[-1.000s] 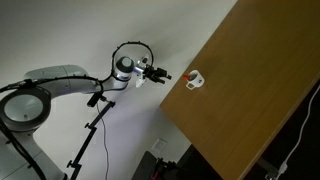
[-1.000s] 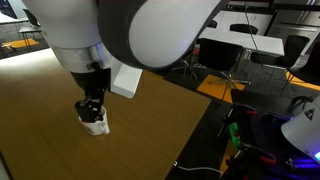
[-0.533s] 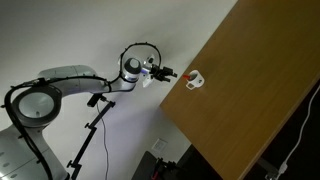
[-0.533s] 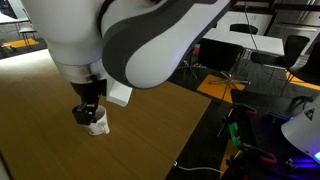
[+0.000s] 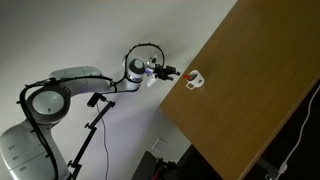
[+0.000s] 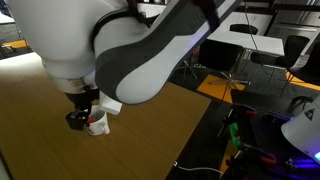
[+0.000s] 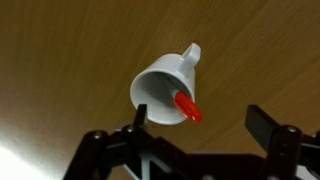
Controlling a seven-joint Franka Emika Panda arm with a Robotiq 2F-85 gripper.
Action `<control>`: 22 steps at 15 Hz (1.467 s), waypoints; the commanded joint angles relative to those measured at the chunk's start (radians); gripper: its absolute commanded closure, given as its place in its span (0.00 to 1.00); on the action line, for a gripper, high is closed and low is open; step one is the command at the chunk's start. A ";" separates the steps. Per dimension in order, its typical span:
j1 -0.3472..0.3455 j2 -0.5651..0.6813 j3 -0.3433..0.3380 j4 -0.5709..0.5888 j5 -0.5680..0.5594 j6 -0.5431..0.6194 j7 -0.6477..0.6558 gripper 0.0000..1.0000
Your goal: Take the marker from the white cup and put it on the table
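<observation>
In the wrist view the white cup (image 7: 165, 90) stands on the wooden table (image 7: 60, 60), handle pointing away. The red marker (image 7: 187, 106) leans in it, its red end sticking out over the near rim. My gripper (image 7: 200, 128) is open and empty. One finger is beside the cup's near left side and the other is well off to the right. The marker's tip is below the gap between them. In both exterior views the gripper (image 5: 178, 73) (image 6: 80, 118) is right next to the cup (image 5: 195, 80) (image 6: 98, 125), which sits near the table's edge (image 5: 260, 100).
The table (image 6: 150, 130) spreads wide around the cup. Past its edge is an office area with chairs (image 6: 240, 55) and desks. A cable (image 5: 296, 150) hangs by the table's lower right. The robot's arm (image 6: 120, 40) hides much of the tabletop.
The gripper has moved closer to the cup and now stands right beside it. The cup and marker have not moved.
</observation>
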 commanded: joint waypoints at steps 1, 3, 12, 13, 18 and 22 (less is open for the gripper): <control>0.033 0.054 -0.033 0.067 -0.019 0.002 0.025 0.00; 0.039 0.079 -0.044 0.091 -0.016 -0.004 0.023 0.00; 0.045 0.177 -0.069 0.185 0.001 -0.017 0.007 0.20; 0.046 0.184 -0.070 0.192 0.003 -0.020 0.007 0.23; 0.047 0.210 -0.069 0.228 0.007 -0.022 -0.001 0.41; 0.048 0.225 -0.069 0.251 0.010 -0.026 -0.006 0.47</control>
